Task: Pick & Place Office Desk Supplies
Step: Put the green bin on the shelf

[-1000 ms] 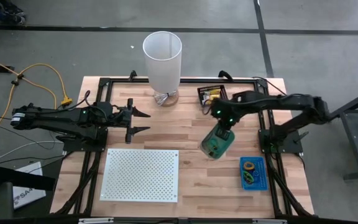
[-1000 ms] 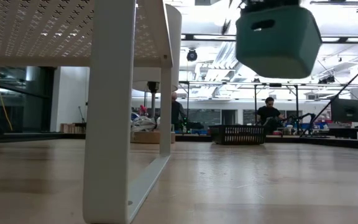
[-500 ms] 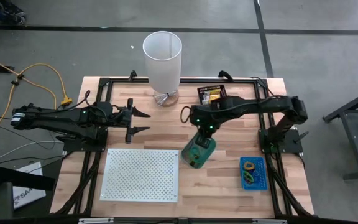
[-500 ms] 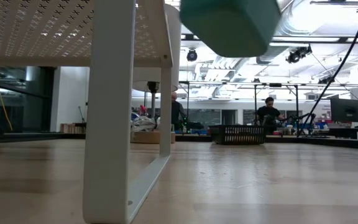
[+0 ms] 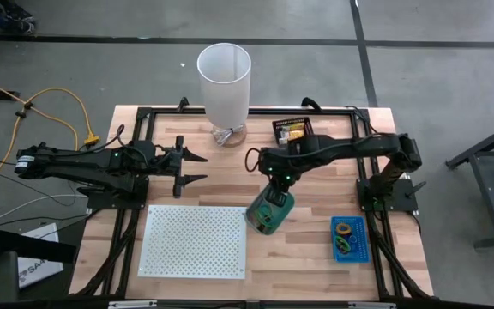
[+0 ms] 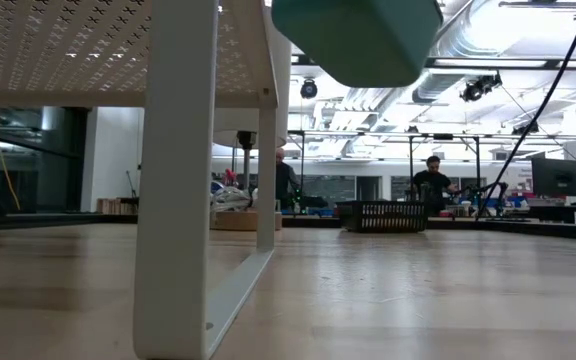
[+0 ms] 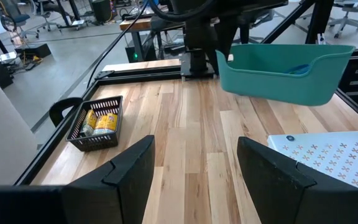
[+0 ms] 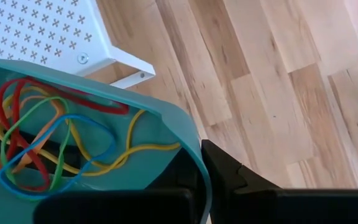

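A teal bin (image 5: 268, 213) hangs above the table beside the right edge of the white perforated board (image 5: 194, 240). It holds several coloured rubber bands (image 8: 48, 140). My right gripper (image 5: 279, 194) is shut on the bin's rim from above. In the low view only the bin's underside (image 6: 358, 40) shows, high above the wood. My left gripper (image 5: 197, 167) stands open at the table's left with nothing between its fingers (image 7: 129, 163). It faces the bin (image 7: 284, 71) from a distance. My right gripper has the bin's wall (image 8: 194, 152) at its rim, one finger inside the bin and one finger (image 8: 229, 174) outside. The fingers come from above, slanting down. The bin hangs below them, tilted and lifted clear of the table and the board.
A black basket (image 5: 292, 130) with yellow packets (image 7: 101, 121) sits at the far right. A blue tray (image 5: 348, 238) with coloured loops lies near the right front. A tall white cylinder (image 5: 224, 83) stands at the far edge. The board stands on legs (image 6: 173, 180).
My right gripper has carried the teal bin toward the table's left edge and a little nearer, up to the board's right edge. The bin has stayed lifted clear and hangs tilted. Most of the move came early; it has nearly stopped.
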Tool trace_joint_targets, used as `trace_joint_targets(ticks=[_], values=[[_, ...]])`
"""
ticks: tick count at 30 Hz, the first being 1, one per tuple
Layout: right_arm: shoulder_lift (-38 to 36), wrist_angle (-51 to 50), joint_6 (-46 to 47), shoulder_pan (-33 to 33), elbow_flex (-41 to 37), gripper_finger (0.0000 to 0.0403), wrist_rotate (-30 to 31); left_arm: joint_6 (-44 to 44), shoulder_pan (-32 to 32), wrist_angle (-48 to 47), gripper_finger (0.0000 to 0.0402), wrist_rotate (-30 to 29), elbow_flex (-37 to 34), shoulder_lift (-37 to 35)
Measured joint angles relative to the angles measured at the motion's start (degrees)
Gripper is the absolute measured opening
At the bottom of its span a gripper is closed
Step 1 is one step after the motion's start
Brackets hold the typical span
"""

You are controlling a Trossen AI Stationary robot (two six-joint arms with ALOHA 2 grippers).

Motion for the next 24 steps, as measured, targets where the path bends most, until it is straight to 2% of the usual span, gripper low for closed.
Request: trace_joint_targets(ticks=[9,19,24], values=[[0.0,1.49,-0.15,0.38,0.0,0.0003,1.57,-0.96,-0.02,0.46,0.0221,0.0,0.0,-0.02],[0.0,1.49,-0.26,0.27,0.0,0.0003,1.51,-10.27,0.0,0.33,0.0221,0.16,-0.01,0.0],[0.0,1.46,-0.02,0.27,0.0,0.0003,1.31,-9.55,-0.02,-0.52,0.0221,1.42,-0.01,0.82]])
